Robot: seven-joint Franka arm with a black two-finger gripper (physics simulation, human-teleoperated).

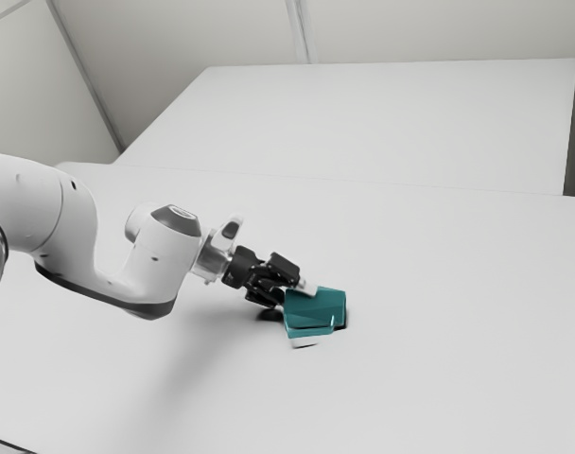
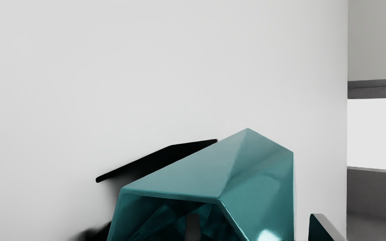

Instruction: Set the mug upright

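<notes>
so, the mug [image 1: 318, 308] lies just ahead of our pincer [image 2: 255, 224], down on its side on the bench [image 1: 439, 274], and its mouth is turned back toward us. its long axis seems to run roughly away from the pincer, from the mouth near us to the base farther out, though a little askew to the way we point; we judge that from the slanting facets and would not swear to the exact angle. we have one arm here, so no question of which is nearer: the pincer is already at the rim.

as for the pincer, it is released, its two fingers standing well apart. one finger [image 2: 193, 227] reaches in at the mouth, and the other [image 2: 318, 229] stands outside the mug, with a gap between it and the outer wall. that puts one side wall between them, and as far as we can see neither finger presses on it; we hold nothing.

the coming move turns on that wall. we would judge that closing on it is the next step, then a lift and a turn that brings the mouth up and the base down. because the grasp would be at the rim, the base may swing or drag as we tip it, and the angled faces could let the mug twist, so we should close squarely and turn slowly.
</notes>
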